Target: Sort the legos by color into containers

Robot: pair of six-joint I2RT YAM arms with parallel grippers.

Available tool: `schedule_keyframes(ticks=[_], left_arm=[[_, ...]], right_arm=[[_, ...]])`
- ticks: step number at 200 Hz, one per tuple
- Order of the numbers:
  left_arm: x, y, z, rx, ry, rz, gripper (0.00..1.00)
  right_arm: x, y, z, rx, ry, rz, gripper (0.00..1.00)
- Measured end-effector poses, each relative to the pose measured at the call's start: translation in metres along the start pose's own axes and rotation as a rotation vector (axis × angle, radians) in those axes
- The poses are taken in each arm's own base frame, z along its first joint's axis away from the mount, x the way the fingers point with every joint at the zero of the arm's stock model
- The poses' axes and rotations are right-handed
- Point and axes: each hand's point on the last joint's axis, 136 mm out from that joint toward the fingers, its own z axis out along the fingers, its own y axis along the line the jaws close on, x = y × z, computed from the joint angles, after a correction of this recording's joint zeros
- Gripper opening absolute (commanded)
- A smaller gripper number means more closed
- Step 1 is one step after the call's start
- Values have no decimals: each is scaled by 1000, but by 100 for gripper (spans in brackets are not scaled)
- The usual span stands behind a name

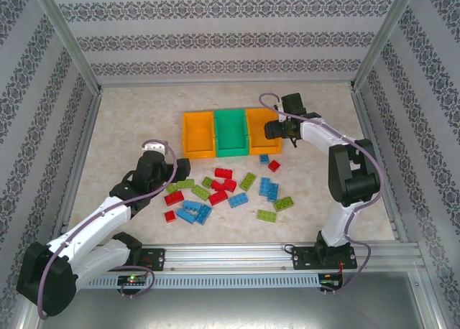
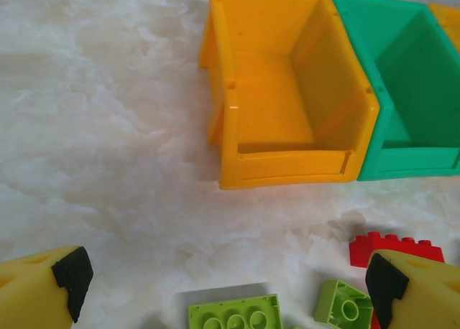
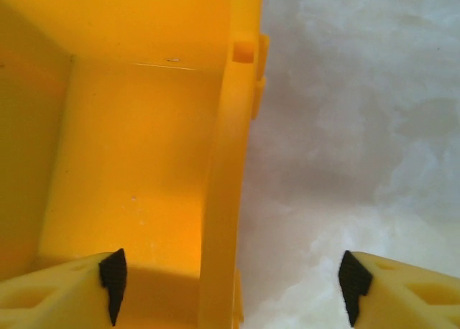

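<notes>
Red [image 1: 223,173], blue [image 1: 238,200] and light green [image 1: 247,181] legos lie scattered on the table in front of the containers. These are a left orange bin [image 1: 198,135], a green middle bin [image 1: 230,133] and a right orange bin [image 1: 259,122], joined in a row. My left gripper [image 1: 171,177] hangs open and empty at the pile's left end. Just before it lie a green brick [image 2: 233,316], an upturned green brick [image 2: 343,305] and a red brick [image 2: 392,246]. My right gripper [image 3: 230,286] is open, straddling the right orange bin's outer wall [image 3: 226,185], with nothing between its fingers.
The left orange bin [image 2: 287,92] and the green bin [image 2: 410,70] look empty in the left wrist view. Metal frame rails [image 1: 215,253] and patterned walls enclose the table. Bare marbled tabletop [image 1: 136,128] lies left of the bins and right of them [image 1: 323,106].
</notes>
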Motion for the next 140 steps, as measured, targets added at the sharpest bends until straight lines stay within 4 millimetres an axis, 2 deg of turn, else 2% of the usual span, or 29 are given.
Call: schedule_keyframes(ticks=[34, 52, 66, 110, 140], left_arm=[[-5, -5, -6, 20, -23, 0, 100], [-1, -11, -6, 37, -14, 17, 100], [3, -16, -5, 50, 0, 34, 99], [19, -25, 3, 70, 57, 77, 99], [22, -27, 4, 76, 67, 82, 99]], right_arm=[[15, 4, -54, -11, -56, 52, 88], [33, 11, -76, -26, -62, 86, 90], [59, 19, -84, -48, -27, 104, 93], [164, 53, -98, -100, 170, 106, 94], [204, 62, -109, -86, 235, 102, 94]])
